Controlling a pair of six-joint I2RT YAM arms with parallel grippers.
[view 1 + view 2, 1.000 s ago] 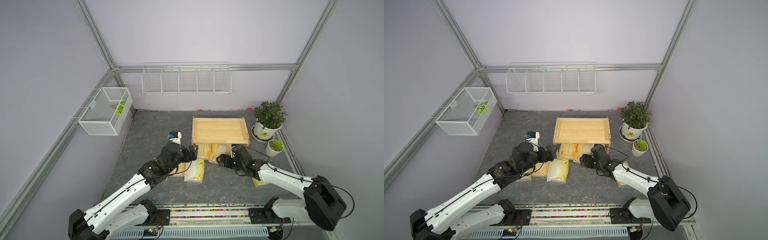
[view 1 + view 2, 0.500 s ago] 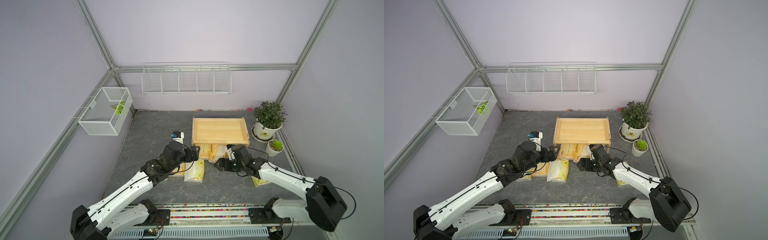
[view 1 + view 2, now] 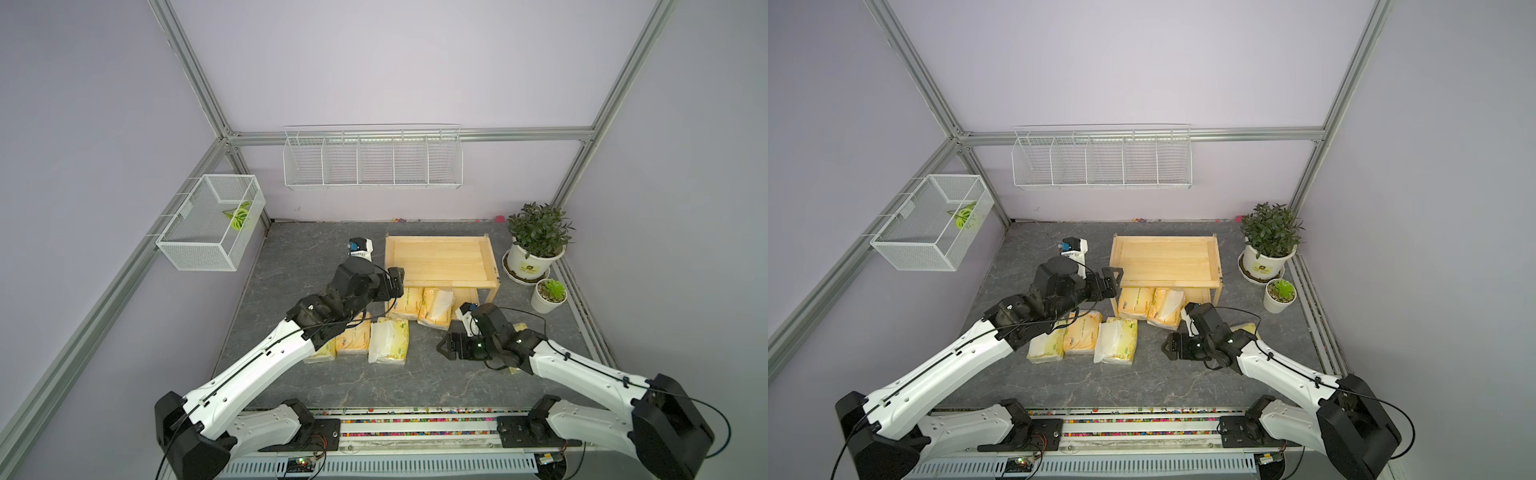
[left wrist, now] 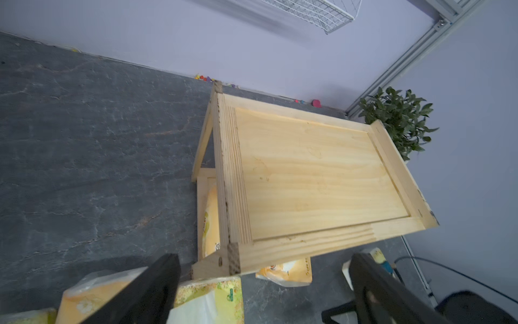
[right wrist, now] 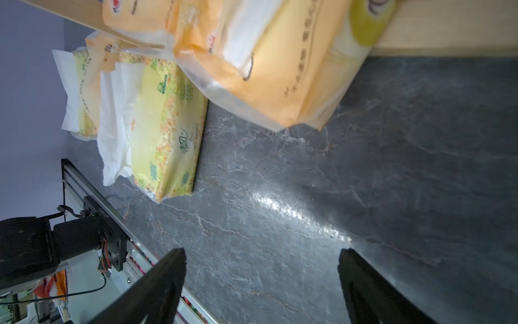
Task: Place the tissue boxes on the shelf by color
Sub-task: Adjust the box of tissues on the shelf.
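The wooden shelf [image 3: 440, 259] [image 3: 1165, 259] [image 4: 308, 174] has a bare top. Two orange-yellow tissue boxes [image 3: 405, 303] [image 3: 436, 305] [image 5: 266, 64] lie in its lower tier, sticking out the front. In front of its left end a pale yellow-green box [image 3: 388, 340] [image 3: 1117, 340] [image 5: 165, 134], an orange one [image 3: 353, 336] and another pale one [image 3: 322, 353] lie side by side. One more pale box [image 3: 519, 328] shows partly under my right arm. My left gripper [image 3: 397, 282] [image 4: 263, 269] hangs open at the shelf's front left corner, holding nothing. My right gripper [image 3: 442, 347] [image 5: 262, 261] is open over bare floor.
Two potted plants [image 3: 538, 241] [image 3: 548, 295] stand right of the shelf. A white wire rack [image 3: 372, 160] hangs on the back wall and a white mesh basket [image 3: 212, 224] on the left wall. The dark stone floor [image 3: 316, 266] ends at a front rail [image 3: 415, 424].
My right gripper has drawn back from the shelf's lower tier toward the front. My left gripper has moved further back, up to the shelf's front left corner.
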